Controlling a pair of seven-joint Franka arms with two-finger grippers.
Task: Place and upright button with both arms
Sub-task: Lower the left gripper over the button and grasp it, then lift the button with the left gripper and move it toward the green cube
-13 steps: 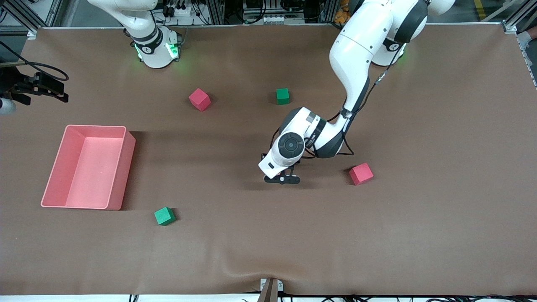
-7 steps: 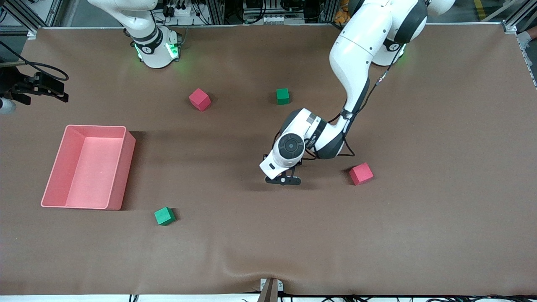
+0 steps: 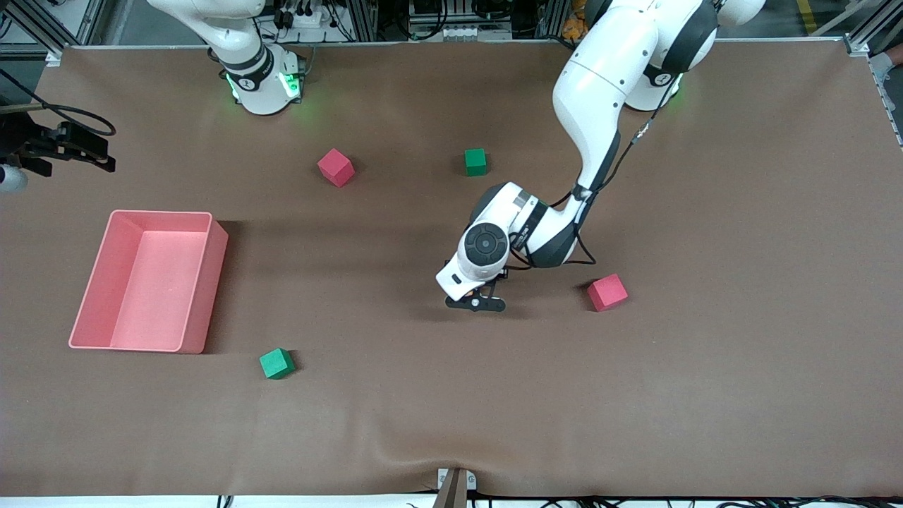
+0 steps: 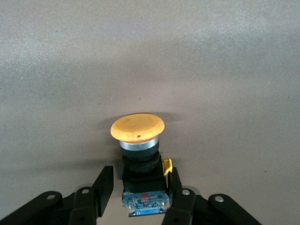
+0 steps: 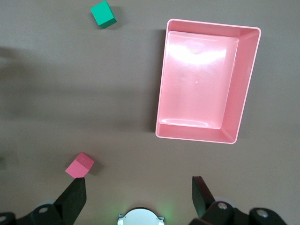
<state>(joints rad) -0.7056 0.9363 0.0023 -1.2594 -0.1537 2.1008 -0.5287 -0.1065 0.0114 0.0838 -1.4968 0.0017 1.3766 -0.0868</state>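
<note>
Left gripper (image 4: 139, 199) jaws seemingly touching button (image 4: 139, 154), right gripper (image 5: 139, 193) jaws wide

A robotics lab: a brown-covered table (image 3: 705, 388) framed by aluminium rails (image 3: 56, 25), with cabling and power strips (image 3: 303, 14).

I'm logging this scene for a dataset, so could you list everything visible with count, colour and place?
button: one, orange cap on black body, between the left gripper's fingers on the table's middle.
red cubes: two, one beside the left gripper toward the left arm's end, one nearer the bases.
green cubes: two, one near the bases, one nearest the front camera.
bin: one, pink, toward the right arm's end.
table: one, brown cover.
left gripper: black, down at the button, one finger touching its body.
right gripper: black, open, waiting high over the table.
</note>
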